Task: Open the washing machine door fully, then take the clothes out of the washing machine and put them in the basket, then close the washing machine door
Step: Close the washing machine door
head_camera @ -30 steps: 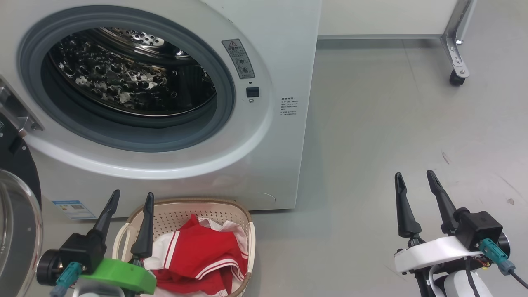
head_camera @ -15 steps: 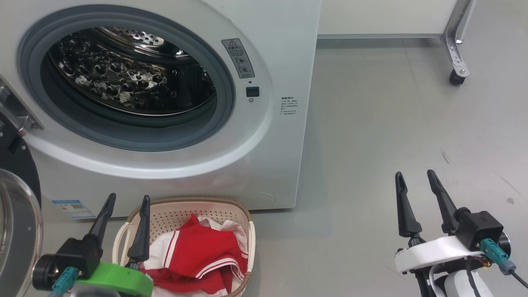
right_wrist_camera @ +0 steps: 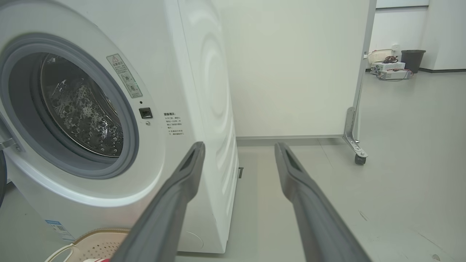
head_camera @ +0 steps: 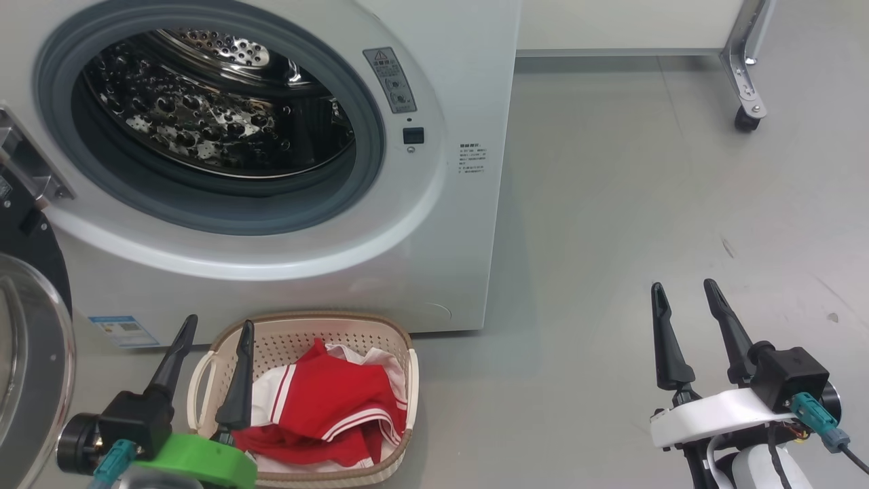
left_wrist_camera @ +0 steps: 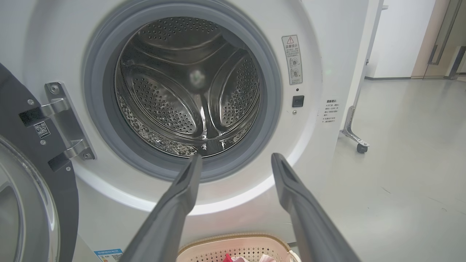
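Note:
The white washing machine stands with its steel drum bare; I see no clothes inside it. Its door hangs swung open at the far left, black rim and glass bowl showing, also the door in the left wrist view. On the floor in front sits the cream basket holding the red and white clothes. My left gripper hovers open over the basket's left end, holding nothing. Off to the right above bare floor, my right gripper is open and holds nothing.
A wheeled metal leg of a white partition stands at the back right. Grey floor stretches right of the machine. Far off in the right wrist view are a dark bin and boxes by a wall.
I have rolled back slightly, so the whole scene sits a little higher. My left gripper dipped and came back near its place. The right gripper is unchanged.

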Tool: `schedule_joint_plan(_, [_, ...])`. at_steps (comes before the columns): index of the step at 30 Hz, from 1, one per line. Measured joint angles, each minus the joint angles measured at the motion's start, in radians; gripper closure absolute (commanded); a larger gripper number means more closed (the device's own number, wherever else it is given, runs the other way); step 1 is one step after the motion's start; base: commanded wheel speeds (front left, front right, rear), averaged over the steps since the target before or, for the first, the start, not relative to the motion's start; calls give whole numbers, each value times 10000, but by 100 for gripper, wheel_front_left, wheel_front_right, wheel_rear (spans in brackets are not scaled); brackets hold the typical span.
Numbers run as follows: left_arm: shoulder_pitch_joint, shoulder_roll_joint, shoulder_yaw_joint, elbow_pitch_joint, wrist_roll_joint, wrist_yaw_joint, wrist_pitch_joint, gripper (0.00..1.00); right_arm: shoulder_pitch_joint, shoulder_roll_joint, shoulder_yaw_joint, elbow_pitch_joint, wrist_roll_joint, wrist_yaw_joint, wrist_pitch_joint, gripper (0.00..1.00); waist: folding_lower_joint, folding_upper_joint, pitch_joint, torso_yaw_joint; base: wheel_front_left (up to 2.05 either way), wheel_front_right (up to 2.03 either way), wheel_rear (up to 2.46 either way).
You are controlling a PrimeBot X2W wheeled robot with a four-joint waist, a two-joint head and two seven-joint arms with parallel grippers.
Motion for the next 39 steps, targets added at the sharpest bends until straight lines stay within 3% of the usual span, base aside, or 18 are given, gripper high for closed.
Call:
schedule_joint_plan(23, [136,19,-326,-382,52,0,0,0,1,4,-4,21,0,2,0,0,0,0,37,4,-122,122,0])
schedule_joint_plan(39, [147,136,-420,-453,274,0,0,0,1,4,6,29,0,2,0,0,0,0,95,44,-68,68,0])
